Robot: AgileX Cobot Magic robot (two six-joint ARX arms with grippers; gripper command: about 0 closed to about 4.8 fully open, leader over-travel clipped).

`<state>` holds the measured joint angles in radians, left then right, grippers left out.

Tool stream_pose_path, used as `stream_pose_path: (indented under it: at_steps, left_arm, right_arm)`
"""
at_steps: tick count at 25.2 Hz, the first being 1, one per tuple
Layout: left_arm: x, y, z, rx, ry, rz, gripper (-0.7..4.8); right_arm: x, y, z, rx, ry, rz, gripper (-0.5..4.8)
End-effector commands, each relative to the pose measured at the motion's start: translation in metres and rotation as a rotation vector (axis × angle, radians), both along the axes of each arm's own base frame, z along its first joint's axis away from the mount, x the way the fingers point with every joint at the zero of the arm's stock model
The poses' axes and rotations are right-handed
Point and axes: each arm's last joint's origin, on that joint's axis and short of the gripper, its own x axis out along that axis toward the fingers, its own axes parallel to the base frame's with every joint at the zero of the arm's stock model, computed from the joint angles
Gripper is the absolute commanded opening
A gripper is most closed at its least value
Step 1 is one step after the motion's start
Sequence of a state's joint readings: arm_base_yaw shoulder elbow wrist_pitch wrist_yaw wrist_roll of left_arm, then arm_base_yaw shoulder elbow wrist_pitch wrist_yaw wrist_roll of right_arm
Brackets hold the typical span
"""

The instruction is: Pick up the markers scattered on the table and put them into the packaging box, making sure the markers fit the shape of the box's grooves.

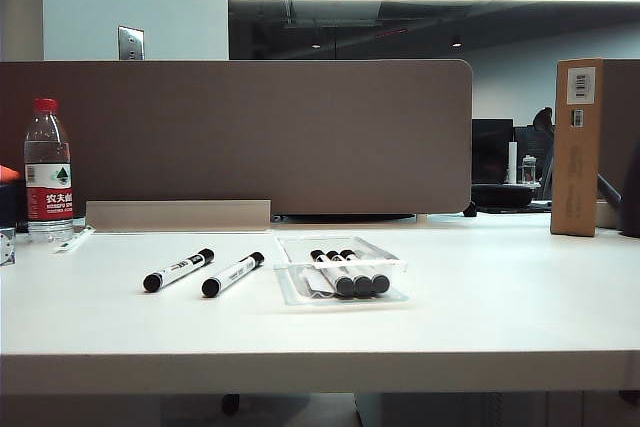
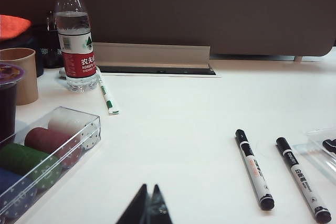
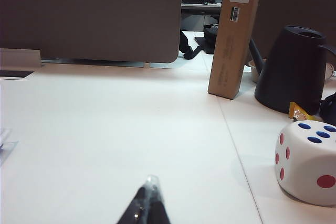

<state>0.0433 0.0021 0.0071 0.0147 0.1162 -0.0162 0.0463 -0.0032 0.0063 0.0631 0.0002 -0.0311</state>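
**Exterior view: two markers loose, three in the tray**

Exterior view shows the table (image 1: 500,317) with the packaging box (image 1: 341,269) near its middle. Three markers lie side by side in the box's grooves (image 1: 300,277), black ends toward the camera: the first boxed marker (image 1: 333,274), the second boxed marker (image 1: 350,273) and the third boxed marker (image 1: 366,272). The channels left of them hold nothing.

Left of the box, apart from it, two more markers lie flat on the table at a slant, roughly parallel: the outer loose marker (image 1: 178,270) and the inner loose marker (image 1: 232,274), the latter nearer the box. Neither touches the other.

No arm appears in this view. In the left wrist view the left gripper (image 2: 149,208) is held well above the table, its dark fingers pressed together with nothing between them, well short of the loose markers. In the right wrist view the right gripper (image 3: 147,203) is likewise pressed together and empty, over bare table.

A water bottle (image 1: 47,169) stands at the far left, a cardboard box (image 1: 577,147) at the far right, and a large dice (image 3: 307,162) beside the right gripper.
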Motion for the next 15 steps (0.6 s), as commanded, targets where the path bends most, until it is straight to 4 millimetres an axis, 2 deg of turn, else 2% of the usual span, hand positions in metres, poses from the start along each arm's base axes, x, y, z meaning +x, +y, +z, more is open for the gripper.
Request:
stream_pose_path:
  at_steps: [1, 10, 12, 15]
  left_arm:
    - [0.0, 0.0001, 0.0011, 0.001, -0.009, 0.001, -0.05]
    - [-0.0001, -0.0002, 0.0011, -0.032, -0.007, -0.009, -0.05]
    - [-0.0002, -0.0016, 0.0011, -0.146, 0.006, -0.063, -0.05]
    - [-0.0008, -0.0039, 0.0049, -0.449, 0.018, -0.155, -0.05]
  right_arm:
    - [0.0003, 0.0002, -0.0003, 0.002, -0.009, 0.005, -0.06]
    - [-0.0002, 0.0037, 0.0007, 0.032, -0.016, 0.13, -0.06]
    - [-0.0009, 0.0062, 0.0025, 0.136, -0.016, 0.228, -0.06]
    - [-0.002, 0.0085, 0.0052, 0.348, 0.006, 0.331, -0.06]
